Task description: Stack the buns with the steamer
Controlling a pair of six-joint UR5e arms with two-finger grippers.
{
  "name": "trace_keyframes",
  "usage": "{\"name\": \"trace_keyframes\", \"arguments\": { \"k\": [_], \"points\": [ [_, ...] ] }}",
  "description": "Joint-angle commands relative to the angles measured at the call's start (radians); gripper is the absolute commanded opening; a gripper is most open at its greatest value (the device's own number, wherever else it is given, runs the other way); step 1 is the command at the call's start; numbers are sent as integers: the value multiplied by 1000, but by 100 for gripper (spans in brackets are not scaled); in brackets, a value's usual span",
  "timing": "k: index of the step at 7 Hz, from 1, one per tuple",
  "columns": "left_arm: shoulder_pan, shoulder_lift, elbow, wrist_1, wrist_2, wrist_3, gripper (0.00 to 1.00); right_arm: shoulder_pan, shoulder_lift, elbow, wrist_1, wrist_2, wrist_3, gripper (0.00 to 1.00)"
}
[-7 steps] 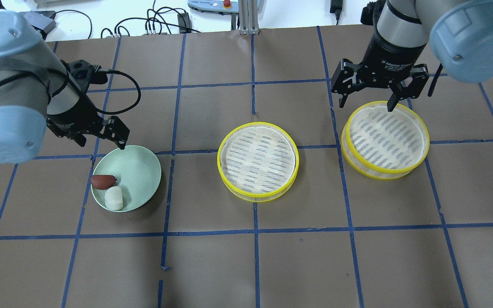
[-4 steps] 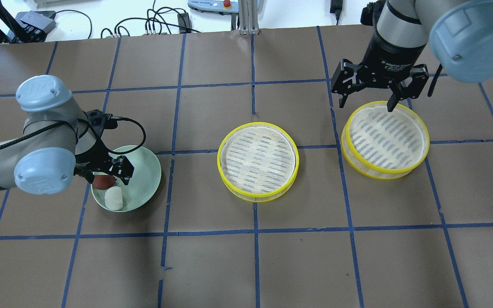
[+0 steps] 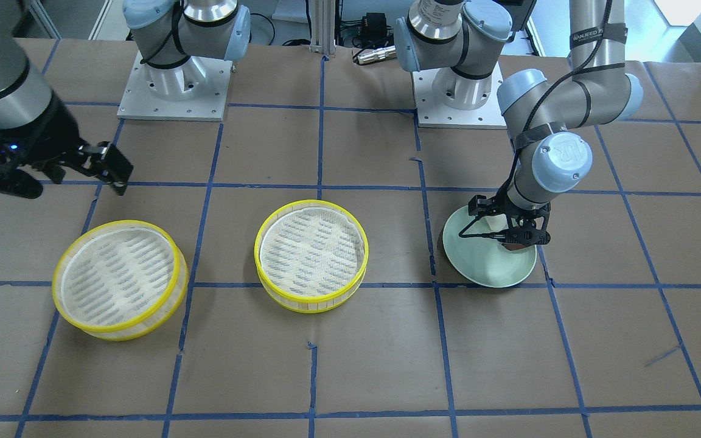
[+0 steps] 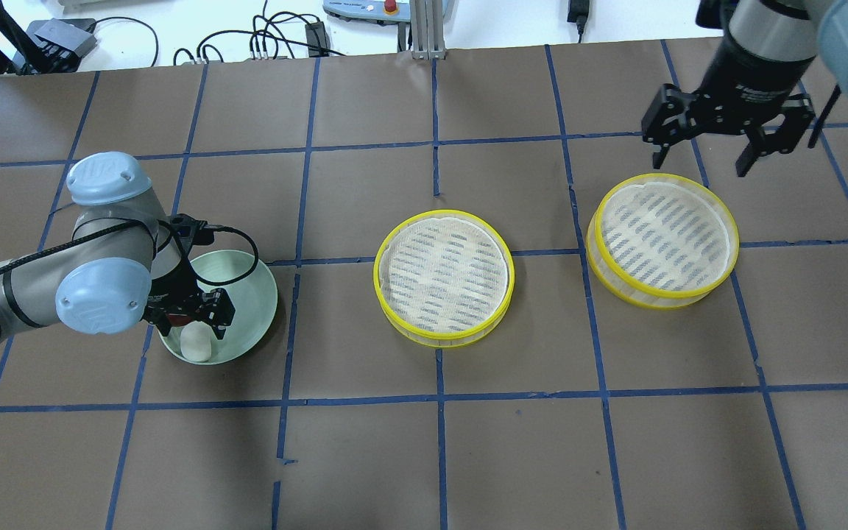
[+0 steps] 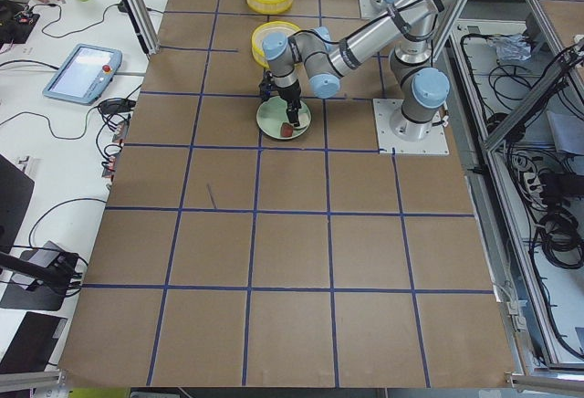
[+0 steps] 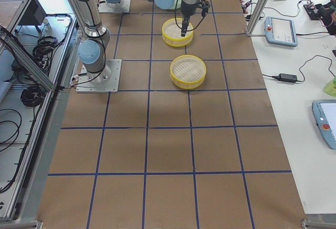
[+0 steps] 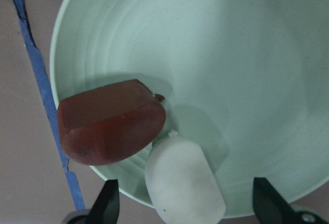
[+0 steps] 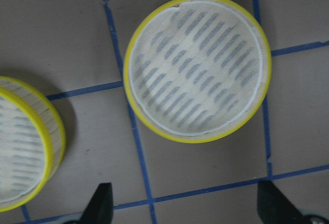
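The left gripper [image 4: 192,320], jaws spread, has dropped into the green plate [image 4: 251,294] over the touching brown bun [image 7: 110,126] and white bun [image 7: 182,180], apparently lining up a first pick, while the right gripper [image 4: 701,163], equally wide, has backed off its steamer [image 4: 663,239].

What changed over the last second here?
The left gripper came down from the far rim of the plate and hangs open over the white bun and reddish-brown bun, gripping neither. The right gripper, open, drifted rightward, away from the right steamer. Plate, buns, that steamer and the centre steamer stayed put.
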Motion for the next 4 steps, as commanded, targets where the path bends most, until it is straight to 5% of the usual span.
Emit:
{"name": "trace_keyframes", "arguments": {
  "k": [1,4],
  "points": [
    [0,-1,-5,-1,1,-6,3,-177,136,36,-139,-17,-334,100],
    [-10,42,10,16,-12,-79,0,-228,266,205,-478,3,-461,100]
  ]
}}
